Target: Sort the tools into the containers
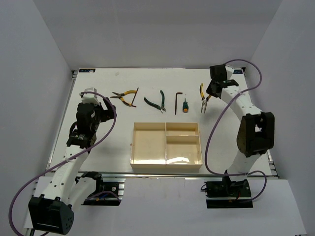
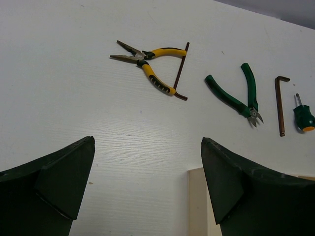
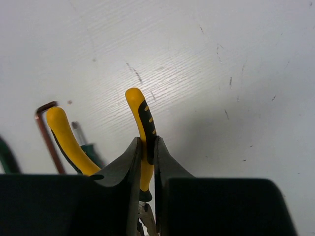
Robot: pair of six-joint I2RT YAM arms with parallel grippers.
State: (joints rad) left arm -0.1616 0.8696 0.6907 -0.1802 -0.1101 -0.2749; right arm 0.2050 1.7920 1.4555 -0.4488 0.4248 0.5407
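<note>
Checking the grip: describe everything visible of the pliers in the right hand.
The pliers are long-nosed, with yellow handles bearing black inserts and a metal nose. The handles are spread. The right hand is shut on one handle, and the other sticks out free. They are at the far right of the table, nose pointing toward the near edge.

Before me a white table [image 1: 108, 142] fills the centre, with pale grey walls [image 1: 157, 29] above and at both sides.
</note>
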